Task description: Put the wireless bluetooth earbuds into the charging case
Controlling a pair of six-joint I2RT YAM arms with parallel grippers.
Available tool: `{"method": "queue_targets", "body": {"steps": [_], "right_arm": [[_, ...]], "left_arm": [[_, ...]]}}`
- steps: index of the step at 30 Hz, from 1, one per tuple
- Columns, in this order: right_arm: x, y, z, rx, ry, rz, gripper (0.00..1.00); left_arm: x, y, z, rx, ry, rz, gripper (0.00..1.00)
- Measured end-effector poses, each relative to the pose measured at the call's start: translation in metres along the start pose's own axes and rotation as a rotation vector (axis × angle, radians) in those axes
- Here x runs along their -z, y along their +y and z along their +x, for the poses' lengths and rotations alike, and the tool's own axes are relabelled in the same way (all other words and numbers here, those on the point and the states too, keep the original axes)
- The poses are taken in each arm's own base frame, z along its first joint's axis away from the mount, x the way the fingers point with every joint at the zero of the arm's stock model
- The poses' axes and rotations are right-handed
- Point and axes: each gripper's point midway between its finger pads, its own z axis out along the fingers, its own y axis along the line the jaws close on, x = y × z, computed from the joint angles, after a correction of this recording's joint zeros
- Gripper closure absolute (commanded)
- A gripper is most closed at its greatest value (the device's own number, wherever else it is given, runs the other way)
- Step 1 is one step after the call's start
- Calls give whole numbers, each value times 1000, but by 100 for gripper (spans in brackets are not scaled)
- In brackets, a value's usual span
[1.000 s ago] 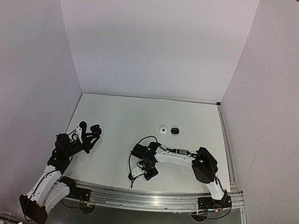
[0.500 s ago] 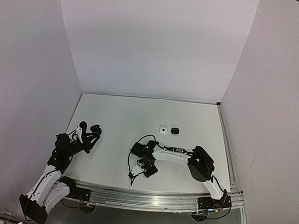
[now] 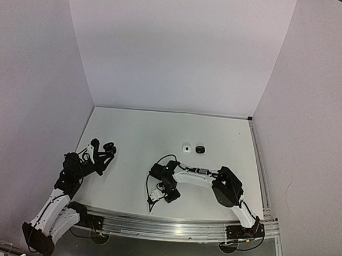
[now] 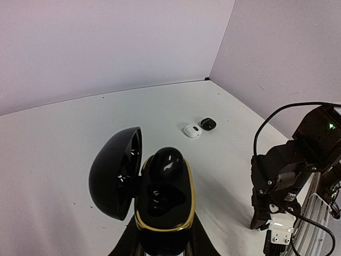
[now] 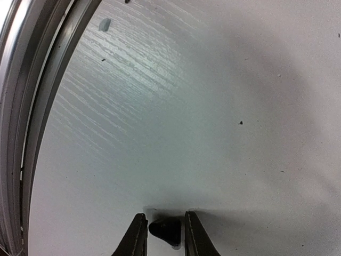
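The wireless bluetooth earbuds [image 5: 166, 230] cannot be made out in the top external view. There the right gripper [image 3: 169, 196] is low in the centre of the frame, close to the near edge of the table [image 3: 136, 131], and hides whatever lies beneath it. The left gripper [image 3: 107, 149] hangs at centre left. A white pebble [image 3: 186, 148] and a black pebble [image 3: 200, 149] lie side by side in mid-frame, too small to name. In the left wrist view, the left gripper is clamped on the charging case [image 4: 162, 208], a black shell with a gold rim at lower centre. Its lid [image 4: 114, 173] is swung open to the left. In the right wrist view, one black earbud lies on the table at the bottom edge of the frame, between the right gripper's fingers [image 5: 139, 234]. These stand slightly apart, with a thin sliver of table on either side of the earbud, and no squeeze shows. The earbud looks light, hard and glossy, so it would likely squirt out of a crooked pinch. I would take it squarely across the bulb with gentle force.
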Motion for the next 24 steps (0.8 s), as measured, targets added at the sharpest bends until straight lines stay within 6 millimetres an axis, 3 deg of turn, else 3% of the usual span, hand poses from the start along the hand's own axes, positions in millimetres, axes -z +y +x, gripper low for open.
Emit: {"method": "queue_targets", "body": {"steps": [7, 10, 14, 18, 21, 24], "right_arm": [[1, -1, -1, -9, -1, 1, 100], [4, -3, -4, -25, -12, 7, 100], [25, -13, -23, -78, -101, 27, 100], [90, -30, -63, -105, -302, 106, 100], [183, -35, -104, -62, -544, 211, 100], [277, -21, -134, 31, -770, 300, 100]], "left_arm": [[0, -1, 0, 0, 1, 8, 100], [0, -7, 1, 1, 5, 38, 100], [0, -19, 3, 4, 19, 111, 100], [2, -36, 7, 11, 46, 219, 100], [5, -54, 4, 12, 63, 330, 100], [10, -76, -4, 4, 88, 477, 100]]}}
